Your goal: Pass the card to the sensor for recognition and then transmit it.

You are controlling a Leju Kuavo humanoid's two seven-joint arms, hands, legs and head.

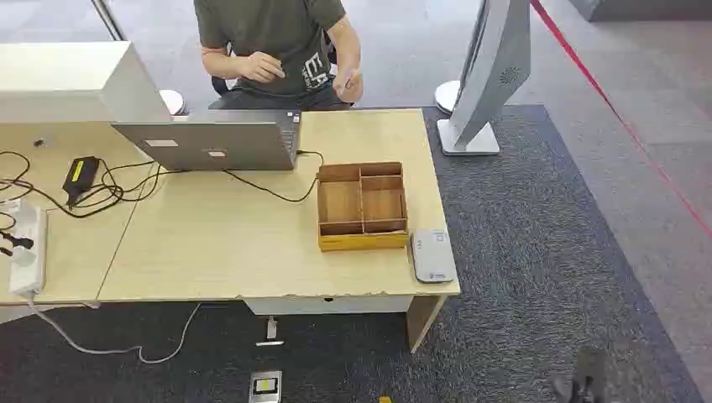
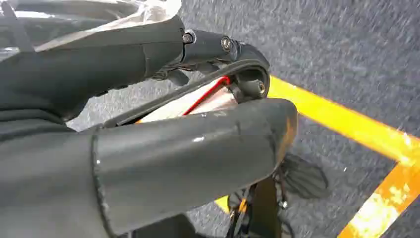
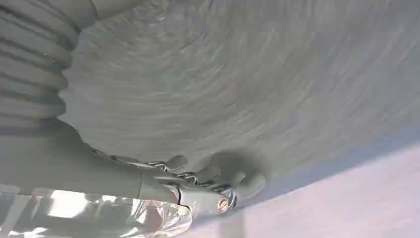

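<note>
In the left wrist view my left hand (image 2: 188, 148) hangs over the carpet and pinches a pale card with a red stripe (image 2: 200, 100) between the thick thumb and the dark fingers (image 2: 218, 47). Most of the card is hidden by the thumb. The grey card sensor (image 1: 432, 254) lies flat at the desk's front right corner, right of a wooden compartment box (image 1: 362, 206). My right hand (image 3: 208, 184) hangs above the grey carpet, fingers loosely apart, with nothing in it.
A person (image 1: 281, 50) sits behind the desk (image 1: 218, 252), facing a laptop (image 1: 214, 141). Cables, a charger (image 1: 81, 176) and a power strip (image 1: 25, 248) lie at the desk's left. A white stand (image 1: 487, 75) rises right of the desk. Yellow floor tape (image 2: 346, 124) crosses the carpet.
</note>
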